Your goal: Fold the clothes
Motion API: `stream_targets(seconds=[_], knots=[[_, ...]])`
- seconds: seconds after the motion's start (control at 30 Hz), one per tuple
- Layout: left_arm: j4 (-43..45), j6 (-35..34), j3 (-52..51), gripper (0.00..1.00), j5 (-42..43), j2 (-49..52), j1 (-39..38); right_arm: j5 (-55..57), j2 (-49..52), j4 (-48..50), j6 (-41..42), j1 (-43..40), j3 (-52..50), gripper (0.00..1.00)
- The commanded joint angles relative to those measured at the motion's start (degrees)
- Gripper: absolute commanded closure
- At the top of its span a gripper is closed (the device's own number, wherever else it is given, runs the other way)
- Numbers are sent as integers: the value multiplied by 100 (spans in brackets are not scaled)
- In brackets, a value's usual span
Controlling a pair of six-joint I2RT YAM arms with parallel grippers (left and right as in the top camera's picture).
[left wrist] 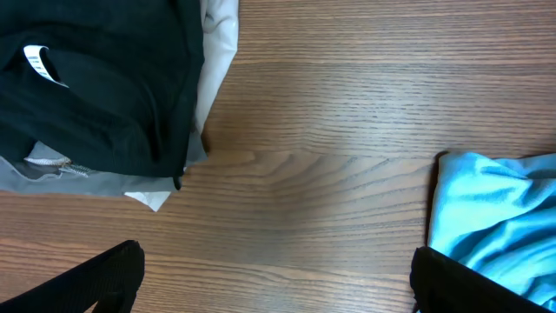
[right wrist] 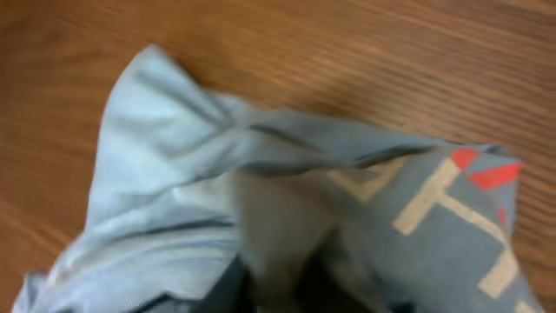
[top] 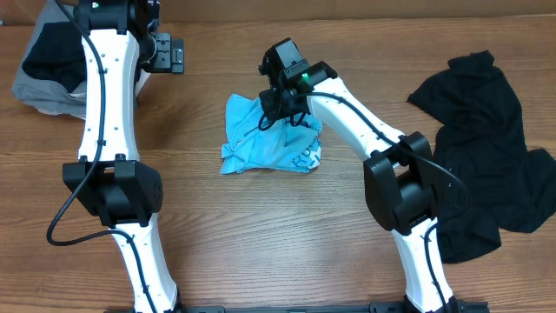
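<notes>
Clothes (top: 261, 161) lie in three separate spots on your wood-grain table (top: 261, 235). The largest piece is the black garment (top: 486, 139), spread loosely and wrinkled along the right side, partly behind the base of your right arm (top: 408, 191) and well apart from everything else. Next in size is the heap at the far left corner: a black cloth (top: 48, 56) lying on top of a pale grey cloth (top: 35, 97). In the left wrist view the black layer shows a small white label (left wrist: 39, 63), and the pale layer's edge sticks out beyond it onto bare wood. Smaller again is the light blue T-shirt (top: 278, 148), crumpled into a compact bunch near the middle of the table, between your two arms. Its printed lettering (right wrist: 452, 196), red and white, shows on a fold in the right wrist view. Your right fingers (top: 276, 106) sit on the far top edge of that bunch and are pinched together on a gathered ridge of the blue fabric, which rises right up to the camera on that wrist. Your left fingers (left wrist: 95, 283) are spread wide and grip nothing. They hang over bare wood between the corner heap and the T-shirt, with the shirt's edge just beside the finger on the right of the left wrist view. Your left arm (top: 109, 104) runs up the left side of the table.
</notes>
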Motion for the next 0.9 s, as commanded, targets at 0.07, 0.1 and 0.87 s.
stream_targets(seconds=[0.07,0.1,0.87], knots=[[50,28,90,0,-35,50,7,308,-7,61,-11,-24,144,96],[66,28,90,0,-35,50,13,308,-7,52,-11,-24,236,96],[63,24,90,0,-13,50,188,-743,251,852,-57,855,1032,96]])
